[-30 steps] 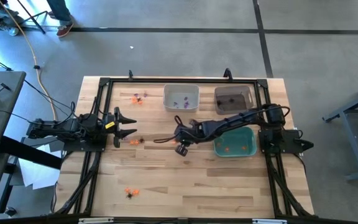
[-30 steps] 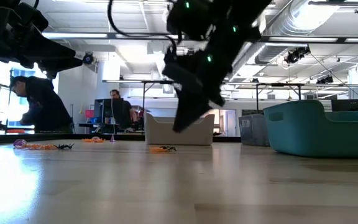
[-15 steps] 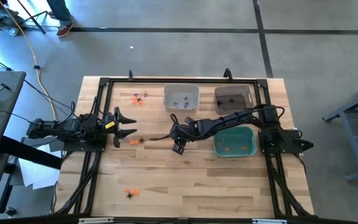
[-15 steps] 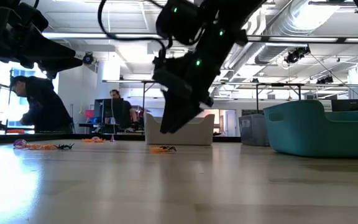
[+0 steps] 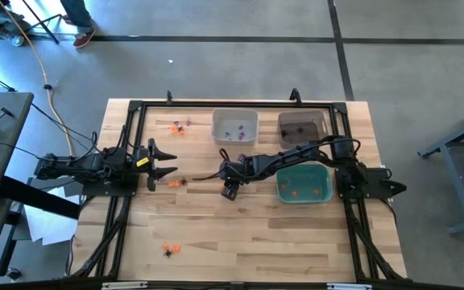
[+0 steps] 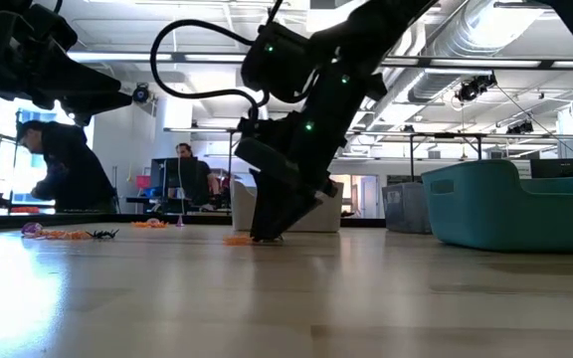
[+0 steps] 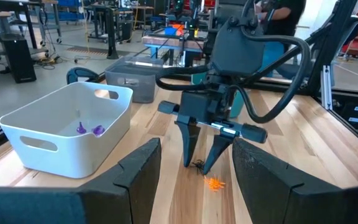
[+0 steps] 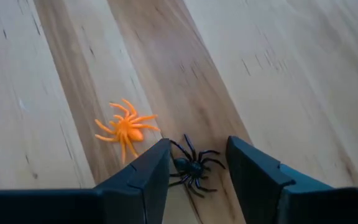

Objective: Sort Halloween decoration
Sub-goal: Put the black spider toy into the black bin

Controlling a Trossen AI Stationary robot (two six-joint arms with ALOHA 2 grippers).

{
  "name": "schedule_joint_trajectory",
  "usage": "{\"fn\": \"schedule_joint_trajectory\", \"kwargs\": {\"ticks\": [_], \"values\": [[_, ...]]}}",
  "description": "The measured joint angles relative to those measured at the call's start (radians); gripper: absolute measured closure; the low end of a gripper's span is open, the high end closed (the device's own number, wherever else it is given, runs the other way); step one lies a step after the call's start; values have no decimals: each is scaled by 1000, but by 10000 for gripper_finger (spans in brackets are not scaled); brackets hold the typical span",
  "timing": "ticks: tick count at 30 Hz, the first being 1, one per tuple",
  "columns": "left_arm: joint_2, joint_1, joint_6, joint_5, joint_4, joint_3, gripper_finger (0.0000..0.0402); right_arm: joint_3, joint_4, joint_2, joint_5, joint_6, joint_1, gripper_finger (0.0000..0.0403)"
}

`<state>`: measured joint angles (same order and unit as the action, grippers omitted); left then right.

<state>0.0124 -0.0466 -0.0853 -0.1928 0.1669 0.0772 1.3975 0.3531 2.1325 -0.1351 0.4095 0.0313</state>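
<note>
The Halloween decoration is a scatter of tiny spiders. A black spider [image 8: 194,167] lies on the table next to an orange spider [image 8: 126,129]. My right gripper [image 8: 196,177] is open and points down at mid-table [image 5: 227,180]. One finger stands on each side of the black spider [image 7: 198,165], and I see no touch. The orange spider [image 7: 215,183] lies outside the fingers. My left gripper [image 5: 171,163] waits open at the table's left.
A white bin [image 5: 234,126] with purple trinkets and a dark bin [image 5: 302,129] stand at the far edge. A teal bin [image 5: 304,184] with orange trinkets stands on the right. More trinkets [image 5: 176,183] lie at the far left [image 5: 180,125], by my left gripper and near the front [image 5: 169,249].
My right gripper has gone toward the table's left edge and down, from above the table until its fingertips reach the tabletop at the black and orange spiders.
</note>
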Motion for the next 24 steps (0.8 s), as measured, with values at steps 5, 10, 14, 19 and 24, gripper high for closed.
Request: {"fn": "schedule_joint_trajectory", "kwargs": {"ticks": [5,10,14,19,24], "values": [[0,0,0,0,0,0,216,0,9,2,-3,21,0,247],[0,0,0,0,0,0,216,0,14,2,-2,35,0,256],[0,0,0,0,0,0,216,-1,31,3,1,40,0,285],[0,0,0,0,0,0,216,-2,42,3,4,65,-1,338],[0,0,0,0,0,0,216,-3,46,1,23,67,-1,387]]}}
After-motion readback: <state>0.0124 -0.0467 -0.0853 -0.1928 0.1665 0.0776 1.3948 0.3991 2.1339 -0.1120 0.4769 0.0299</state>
